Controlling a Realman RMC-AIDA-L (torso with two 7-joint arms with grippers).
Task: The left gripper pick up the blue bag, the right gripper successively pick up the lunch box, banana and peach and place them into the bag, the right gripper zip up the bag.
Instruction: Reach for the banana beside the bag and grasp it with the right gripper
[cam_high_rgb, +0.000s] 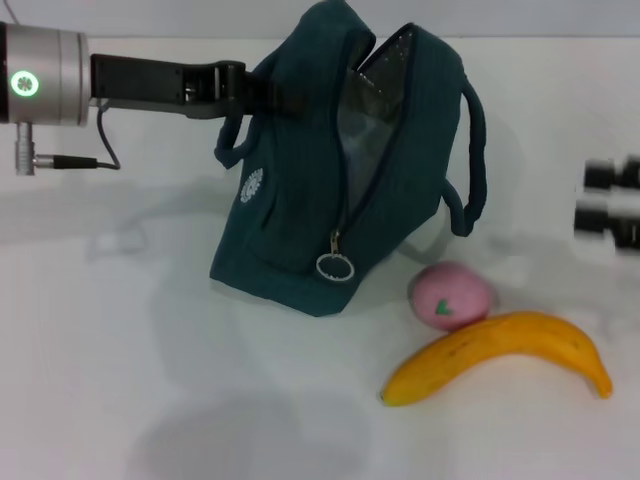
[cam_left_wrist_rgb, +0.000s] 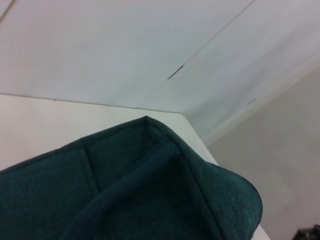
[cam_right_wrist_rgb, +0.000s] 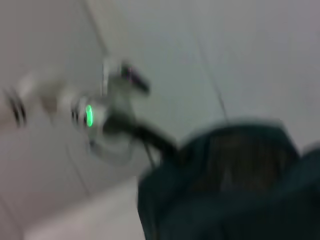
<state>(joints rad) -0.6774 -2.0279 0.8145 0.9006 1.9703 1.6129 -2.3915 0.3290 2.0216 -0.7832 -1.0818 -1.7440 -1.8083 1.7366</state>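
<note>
We've got the left gripper (cam_high_rgb: 248, 92) clenched on the bag (cam_high_rgb: 330, 190), holding its unzipped mouth up. The right gripper (cam_high_rgb: 608, 205) sits at the table's right edge (partly open). No lunch box in sight. Next up, we reckon: the banana (cam_high_rgb: 500, 352), beside the peach (cam_high_rgb: 452, 296). Only the head view shows the fruit.

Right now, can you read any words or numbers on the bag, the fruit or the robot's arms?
No words or numbers can be read in any view.
Blue bag: a small round white emblem on its side, too small to read.
Peach: a green leaf mark, not writing.
Left gripper wrist: a round green light, no text.
Banana: no label.
Right gripper: blurred, nothing legible.
</note>
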